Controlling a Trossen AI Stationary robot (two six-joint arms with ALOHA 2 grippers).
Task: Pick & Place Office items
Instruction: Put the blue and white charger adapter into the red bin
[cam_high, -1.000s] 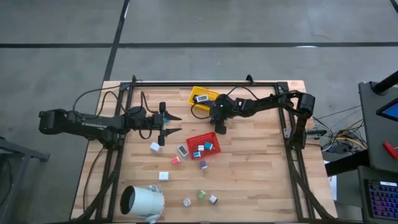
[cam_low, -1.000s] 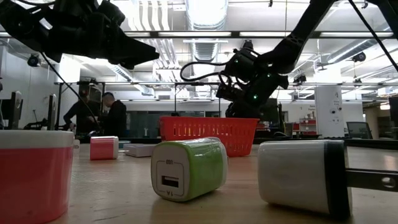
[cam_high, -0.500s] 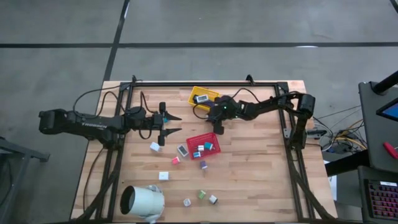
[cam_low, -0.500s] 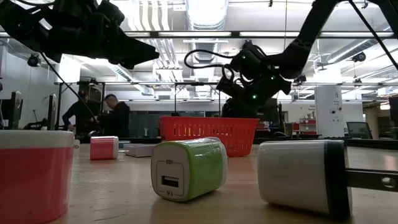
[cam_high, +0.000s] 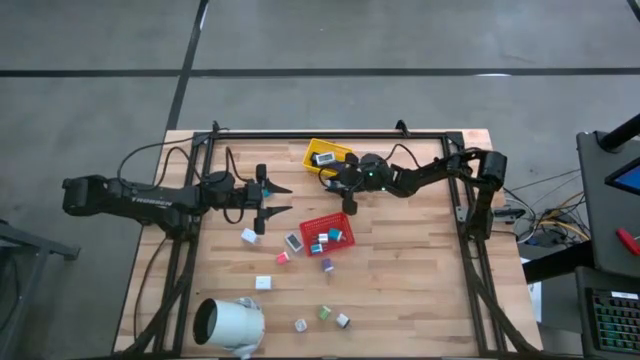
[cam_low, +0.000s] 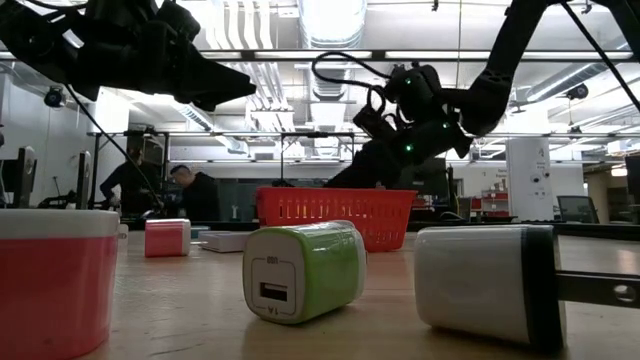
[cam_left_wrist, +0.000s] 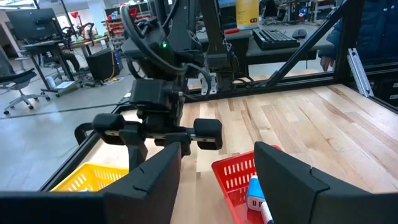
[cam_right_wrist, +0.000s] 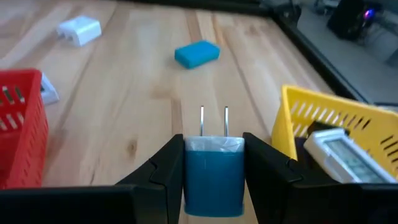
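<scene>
Right wrist view is showing the right pincer (cam_right_wrist: 213, 163) clamping a teal plug block (cam_right_wrist: 213, 174) between its two dark fingers (cam_right_wrist: 166, 171), the two metal prongs pointing away from the wrist. The yellow tray (cam_right_wrist: 323, 121) is sitting just beside this pincer, holding a white item with a grey screen (cam_right_wrist: 339, 152). Beyond the pincer a teal block (cam_right_wrist: 197, 53) and a white plug (cam_right_wrist: 79, 30) are lying on the wooden table (cam_right_wrist: 143, 106), well apart from the yellow tray.

From above, the right pincer (cam_high: 338, 178) is hovering between the yellow tray (cam_high: 322, 148) and the red tray (cam_high: 322, 222), closer to the yellow tray. The red tray is holding several small blocks (cam_high: 329, 238). More office items (cam_high: 322, 313) are scattered farther from the yellow tray, near the large white cylinder (cam_high: 228, 325).

The left pincer (cam_high: 277, 199) is hanging over the table to the left of the yellow tray, its fingers standing apart and gripping nothing.

In the low view a green plug block (cam_low: 303, 270) and a white one (cam_low: 485, 282) are lying close to the camera.
</scene>
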